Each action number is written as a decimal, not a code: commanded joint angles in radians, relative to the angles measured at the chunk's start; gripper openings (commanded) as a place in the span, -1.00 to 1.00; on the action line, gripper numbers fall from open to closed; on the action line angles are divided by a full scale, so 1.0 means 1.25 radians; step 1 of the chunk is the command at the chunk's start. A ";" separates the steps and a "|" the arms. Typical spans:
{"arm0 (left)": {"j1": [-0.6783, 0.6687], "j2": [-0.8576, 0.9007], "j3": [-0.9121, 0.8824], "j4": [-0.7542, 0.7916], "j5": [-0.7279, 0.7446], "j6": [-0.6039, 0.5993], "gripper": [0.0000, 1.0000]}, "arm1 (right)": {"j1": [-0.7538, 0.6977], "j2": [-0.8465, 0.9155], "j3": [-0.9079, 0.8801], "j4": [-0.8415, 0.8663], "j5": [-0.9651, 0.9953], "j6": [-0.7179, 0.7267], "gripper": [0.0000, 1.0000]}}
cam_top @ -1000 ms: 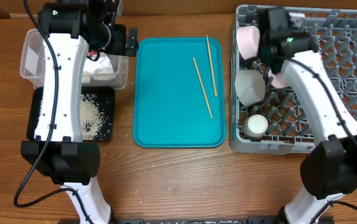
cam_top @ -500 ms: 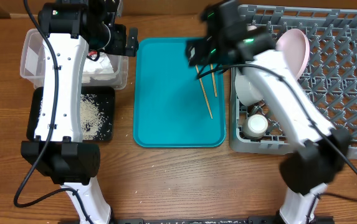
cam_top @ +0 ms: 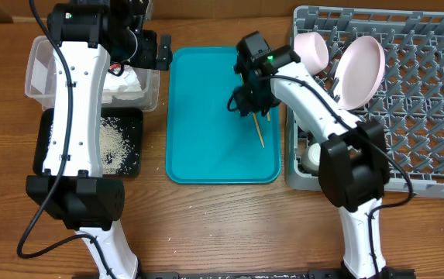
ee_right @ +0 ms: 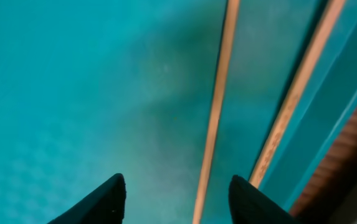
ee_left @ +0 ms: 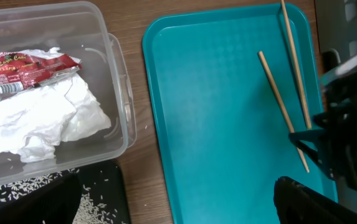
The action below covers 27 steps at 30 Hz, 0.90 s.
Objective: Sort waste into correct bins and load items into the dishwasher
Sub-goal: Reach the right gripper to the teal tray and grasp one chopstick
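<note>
Right gripper [ee_right: 177, 194] half open above two chopsticks [ee_left: 276, 93].
Both lie on one teal tray [ee_left: 209, 130]; one wrapper [ee_left: 22, 67] and one napkin [ee_left: 47, 121] sit in the tub [ee_left: 119, 74].

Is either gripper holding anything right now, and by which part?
Nothing is held. The right gripper is open above a chopstick on the teal tray; the left gripper is open and empty.

- The small red printed snack wrapper [ee_left: 27, 67], lying in the clear plastic rectangular tub [ee_left: 123, 84], is showing white script lettering, too blurred to read.
</note>
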 commanded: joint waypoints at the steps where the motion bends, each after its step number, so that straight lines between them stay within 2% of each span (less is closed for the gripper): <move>1: 0.004 -0.009 0.005 0.003 -0.005 -0.007 1.00 | -0.001 0.039 0.002 -0.008 0.006 -0.022 -0.02; 8: 0.004 -0.009 0.005 0.003 -0.004 -0.007 1.00 | -0.002 0.075 0.001 -0.010 0.007 -0.022 -0.04; 13: 0.004 -0.009 0.005 0.003 -0.005 -0.008 1.00 | -0.002 0.102 0.001 -0.016 0.007 -0.022 -0.28; 15: 0.004 -0.009 0.005 0.003 -0.005 -0.007 1.00 | -0.002 0.106 0.001 -0.026 0.007 -0.022 -0.32; 19: 0.004 -0.009 0.005 0.003 -0.005 -0.007 1.00 | -0.002 0.107 0.001 -0.046 0.006 -0.005 -0.86; 20: 0.004 -0.009 0.005 0.003 -0.004 -0.008 1.00 | -0.002 0.107 0.001 -0.051 0.005 -0.005 -0.92; 24: 0.004 -0.009 0.005 0.003 -0.005 -0.007 1.00 | -0.002 0.106 0.022 -0.089 -0.005 0.012 -0.93; 27: 0.004 -0.009 0.005 0.003 -0.005 -0.007 1.00 | -0.002 0.097 0.093 -0.153 -0.024 0.012 -0.92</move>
